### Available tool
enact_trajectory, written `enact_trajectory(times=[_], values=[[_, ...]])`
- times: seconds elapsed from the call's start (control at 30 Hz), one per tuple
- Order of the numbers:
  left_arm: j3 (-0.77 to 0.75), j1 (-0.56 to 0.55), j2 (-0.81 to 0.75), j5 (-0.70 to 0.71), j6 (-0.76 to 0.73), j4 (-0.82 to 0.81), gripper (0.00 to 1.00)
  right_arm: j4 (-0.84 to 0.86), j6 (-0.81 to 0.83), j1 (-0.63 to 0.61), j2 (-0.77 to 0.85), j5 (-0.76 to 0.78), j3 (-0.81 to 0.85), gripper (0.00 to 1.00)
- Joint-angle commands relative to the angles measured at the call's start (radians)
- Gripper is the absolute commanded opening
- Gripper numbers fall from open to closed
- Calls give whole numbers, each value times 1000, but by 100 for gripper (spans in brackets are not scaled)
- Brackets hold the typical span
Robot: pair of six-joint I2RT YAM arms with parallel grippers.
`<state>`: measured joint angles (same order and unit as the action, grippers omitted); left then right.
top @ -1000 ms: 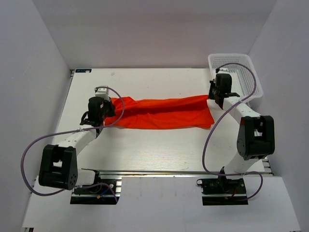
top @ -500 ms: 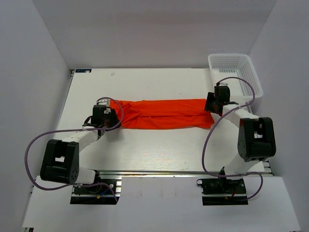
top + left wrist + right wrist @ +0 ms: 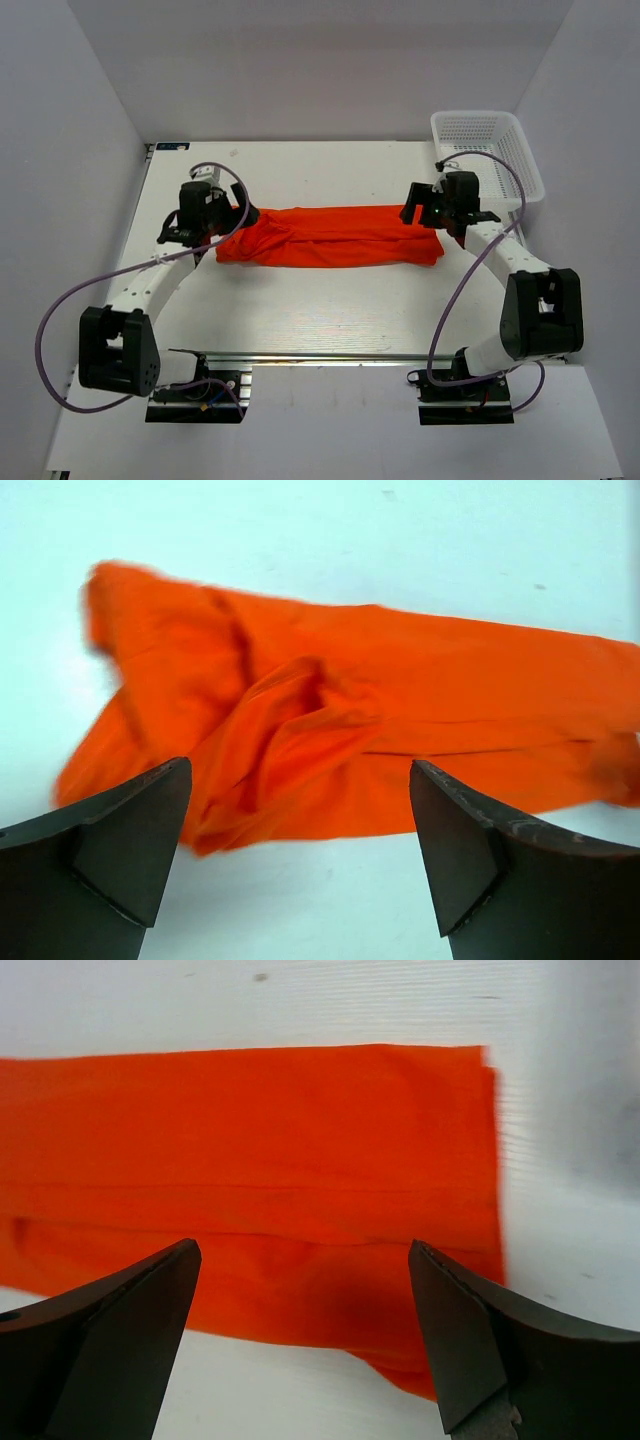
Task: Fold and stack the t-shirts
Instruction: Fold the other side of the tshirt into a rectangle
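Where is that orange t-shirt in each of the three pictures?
Top external: the t-shirt lies as a long strip across the white table.
Left wrist: its bunched end fills the centre, running off the right edge.
Right wrist: its flat end fills the upper middle, running off the left edge.
Shared landmark: the white table around it.
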<state>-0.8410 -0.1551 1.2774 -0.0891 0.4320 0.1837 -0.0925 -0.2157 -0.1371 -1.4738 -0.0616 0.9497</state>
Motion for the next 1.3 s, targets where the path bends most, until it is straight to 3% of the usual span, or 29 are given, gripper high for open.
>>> enact_trajectory(times=[0.0, 0.1, 0.33, 0.4, 0.53, 0.77, 1.0, 1.17, 1.27], values=[[-47, -11, 78, -194, -36, -58, 100, 63, -13, -38, -29, -228, 40, 90], [-96, -21, 185, -264, -36, -98, 100, 80, -34, -55, -80, -310, 52, 90], [-214, -31, 348, -81, -110, -21, 100, 82, -54, -64, -140, -302, 46, 90], [-250, -31, 387, -119, -131, -12, 100, 82, -53, -62, -141, -299, 32, 90], [-198, -40, 412, -355, -162, -78, 100, 80, -60, -59, -138, -282, 15, 90], [-6, -103, 274, -541, -203, -148, 100, 109, -73, -61, -123, -279, -22, 90], [22, -170, 171, -607, -294, -72, 100, 119, -71, -59, -95, -282, -48, 90], [-43, -179, 111, -370, -297, 72, 100, 105, -65, -58, -72, -253, -49, 90], [-66, -179, 65, -339, -288, 106, 100, 100, -59, -59, -65, -241, -46, 90]])
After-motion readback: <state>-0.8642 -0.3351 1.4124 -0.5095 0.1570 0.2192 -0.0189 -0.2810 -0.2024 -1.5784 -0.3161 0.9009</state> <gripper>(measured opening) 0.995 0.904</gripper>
